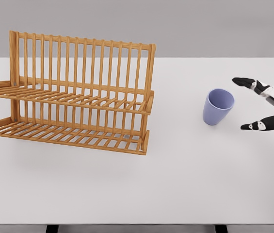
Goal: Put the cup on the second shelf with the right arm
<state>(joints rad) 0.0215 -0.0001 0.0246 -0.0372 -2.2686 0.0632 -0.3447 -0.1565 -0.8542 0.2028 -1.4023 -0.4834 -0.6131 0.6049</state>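
A lavender cup (218,107) stands upright on the white table (175,184), right of the middle. My right hand (246,103) comes in from the right edge, its fingers (245,81) and thumb (253,125) spread wide and facing the cup, a short gap away from it. The hand holds nothing. A wooden two-tier rack (73,92) stands at the left; its upper shelf (78,98) and lower shelf (69,132) are slatted and bare. My left arm is out of view.
The rack's tall slatted back (83,63) rises behind both shelves. The table's front edge (137,224) runs along the bottom of the picture, with a grey wall behind the table.
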